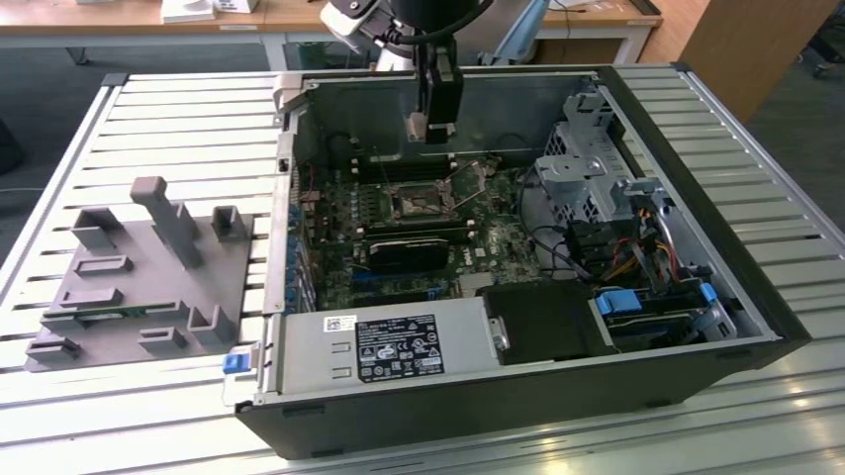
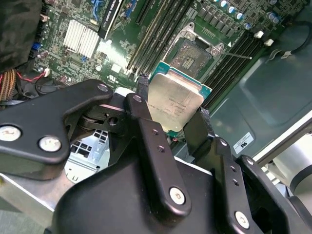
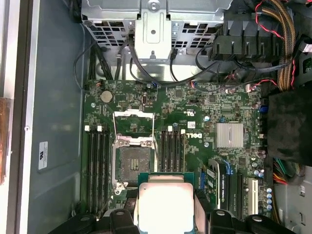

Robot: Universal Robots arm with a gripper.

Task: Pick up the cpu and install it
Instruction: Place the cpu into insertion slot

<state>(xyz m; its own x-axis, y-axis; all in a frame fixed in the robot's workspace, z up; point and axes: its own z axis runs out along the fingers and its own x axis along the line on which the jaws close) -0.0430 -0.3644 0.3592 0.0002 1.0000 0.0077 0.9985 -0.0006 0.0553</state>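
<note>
- Gripper [image 2: 173,111] clenched on the cpu [image 2: 175,100]; two black fingers [image 2: 142,105] press opp. edges, gap btwn them just the chip's width.
- In exterior view, gripper [image 1: 436,124] hangs inside the open pc case [image 1: 739,327], above the motherboard [image 1: 509,242], not touching it.
- Cpu's silver lid faces both wrist cams; green rim shows on the side twd the socket [image 2: 192,53].
- Chip square, no clear long axis; in first wrist view cpu [image 3: 165,207] edges run roughly parallel w/ the socket [image 3: 132,163].
- Cpu apart from socket, which sits open, w/ nothing in it.
</note>
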